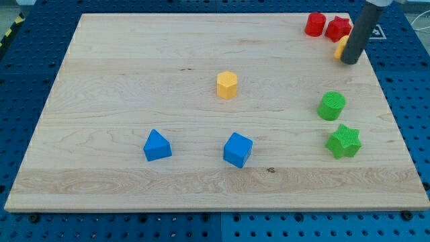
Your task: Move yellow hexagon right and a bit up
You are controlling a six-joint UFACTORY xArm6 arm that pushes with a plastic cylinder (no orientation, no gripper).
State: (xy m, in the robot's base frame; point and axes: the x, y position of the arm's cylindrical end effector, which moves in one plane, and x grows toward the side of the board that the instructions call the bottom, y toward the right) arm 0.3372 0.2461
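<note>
The yellow hexagon stands on the wooden board a little above the middle. My tip is at the upper right of the board, far to the right of the hexagon and slightly above it. The rod touches or partly hides another small yellow block just to its left.
A red cylinder and a red star sit at the top right corner. A green cylinder and a green star sit at the right. A blue triangle and a blue cube sit near the bottom.
</note>
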